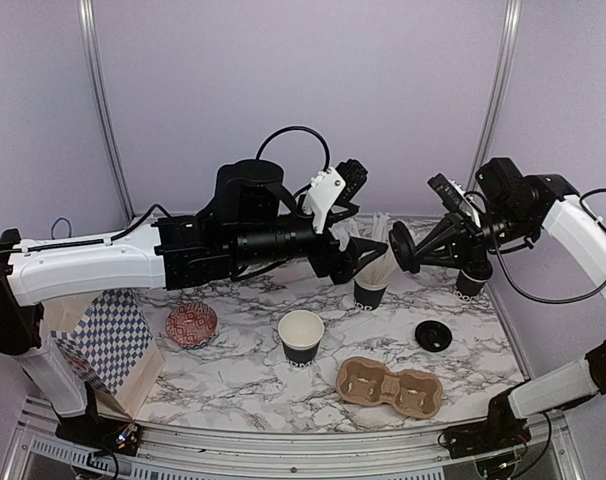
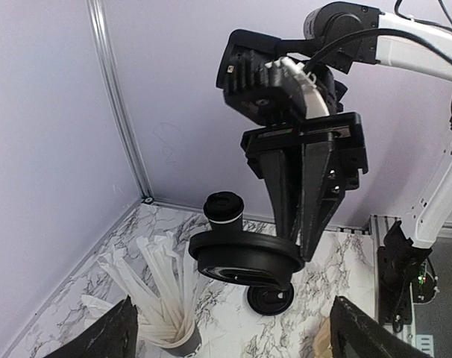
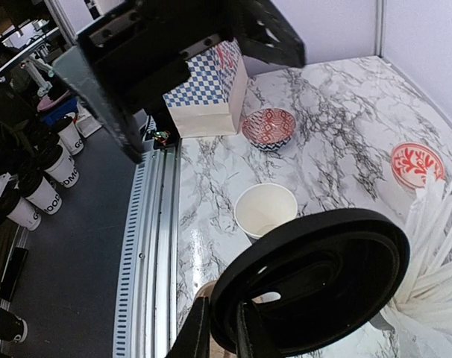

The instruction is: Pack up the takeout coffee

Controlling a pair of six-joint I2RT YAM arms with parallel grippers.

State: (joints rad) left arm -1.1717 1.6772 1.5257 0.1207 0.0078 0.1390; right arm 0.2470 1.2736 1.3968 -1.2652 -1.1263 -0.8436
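My right gripper (image 1: 416, 250) (image 3: 224, 319) is shut on the rim of a round black lid (image 1: 401, 247) (image 3: 315, 287) (image 2: 245, 257), held in the air on edge. Facing it, my left gripper (image 1: 366, 256) (image 2: 237, 334) stands wide open with nothing between its fingers (image 2: 110, 335), above the cup of white sticks. An open black cup (image 1: 301, 336) (image 3: 265, 210), white inside, stands at the table's middle. A lidded black cup (image 1: 471, 281) (image 2: 224, 212) stands at the back right. Another black lid (image 1: 433, 336) (image 2: 271, 298) lies flat on the table.
A black cup of white sticks (image 1: 371, 285) (image 2: 162, 313) stands right under the left gripper. The brown two-hole carrier tray (image 1: 389, 387) lies near the front. A red patterned bowl (image 1: 191, 324) (image 3: 268, 127) and a checkered bag (image 1: 108, 342) (image 3: 207, 89) are at the left. A red dish (image 3: 418, 164) sits beyond the sticks.
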